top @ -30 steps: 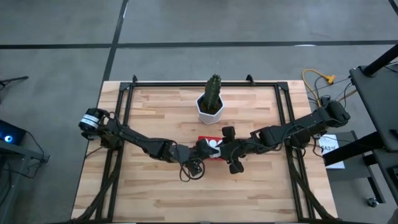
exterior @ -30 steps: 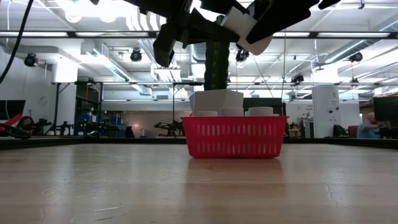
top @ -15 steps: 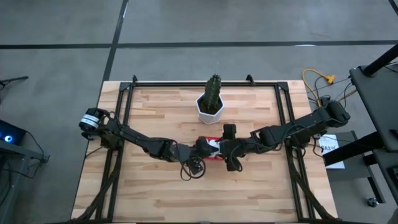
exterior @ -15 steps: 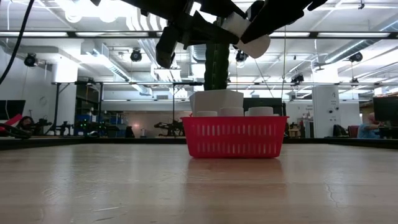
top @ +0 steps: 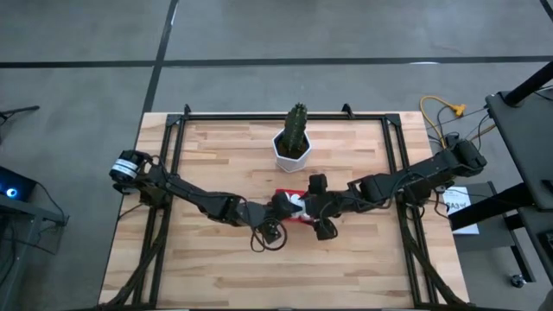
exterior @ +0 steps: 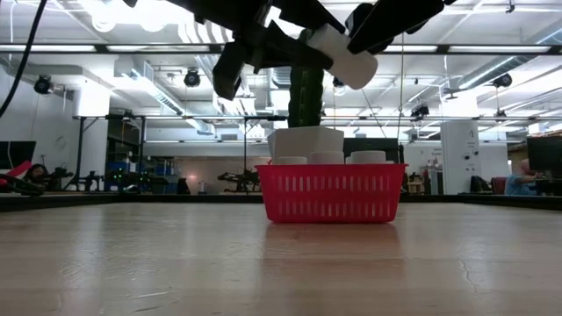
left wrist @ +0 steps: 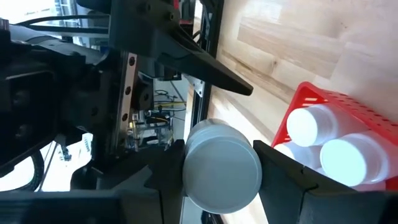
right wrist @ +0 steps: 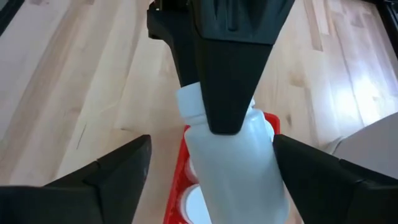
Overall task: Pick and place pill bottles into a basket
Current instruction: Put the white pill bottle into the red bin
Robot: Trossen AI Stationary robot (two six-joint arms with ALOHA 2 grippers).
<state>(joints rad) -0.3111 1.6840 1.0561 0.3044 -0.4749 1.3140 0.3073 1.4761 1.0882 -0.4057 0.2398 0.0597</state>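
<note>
One white pill bottle (exterior: 345, 58) hangs tilted above the red basket (exterior: 334, 193), with my left gripper (left wrist: 221, 186) shut on it. My right gripper (right wrist: 211, 186) is open; its fingers stand wide on either side of the same bottle (right wrist: 233, 162) without touching it. In the high view both grippers meet over the basket (top: 284, 194), the left gripper (top: 281, 207) coming from the left and the right gripper (top: 320, 206) from the right. Several capped pill bottles (left wrist: 345, 158) stand upright inside the basket. My left gripper pinches the bottle's body (right wrist: 249, 140) between its two fingers, which lie along the bottle's length. The fingers (right wrist: 230, 74) come nearly level from the table's left. One round end (left wrist: 221, 165) faces back toward the wrist. The bottle is tilted and clear of the basket.
A white pot (top: 292, 151) with a green cactus (top: 297, 123) stands just behind the basket toward the far edge. Black frame rails (top: 173, 147) run along the table's sides. Bare wood lies on the near side (top: 285, 276) and on both sides of the basket.
My right gripper has opened wide and let go of the pill bottle, staying in place beside it. The bottle remains in my left gripper above the basket, tipped a little from before.
</note>
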